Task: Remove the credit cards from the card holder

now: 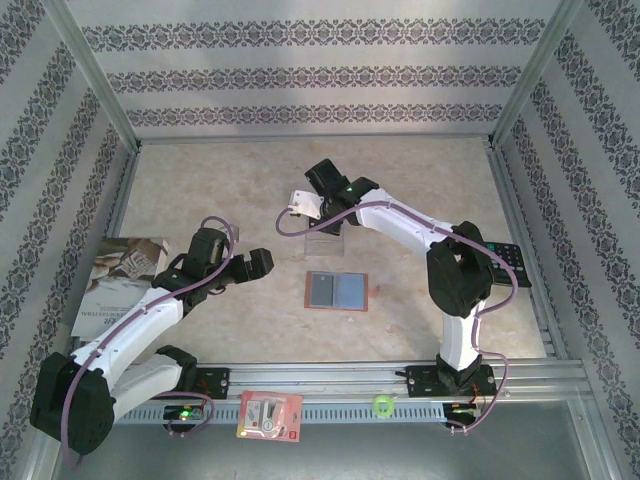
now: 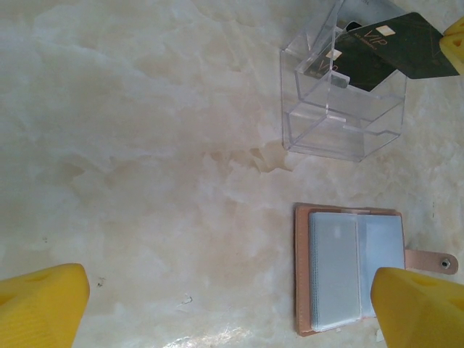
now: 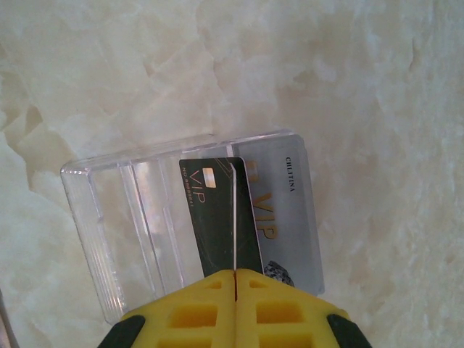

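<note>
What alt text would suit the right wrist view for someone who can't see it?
The right claw, shut on a black VIP card, holds it over a clear plastic stand with several slots. A silver VIP card sits in the stand beside it, on a pale marble-look table.

The whole table [image 1: 200, 180] is viewed from above, behind the arm bases, and closely from overhead by both wrist cameras. The clear stand [image 2: 341, 123] is shared by all three views; the card holder [image 2: 348, 279], at five o'clock in the left wrist view, by two.
</note>
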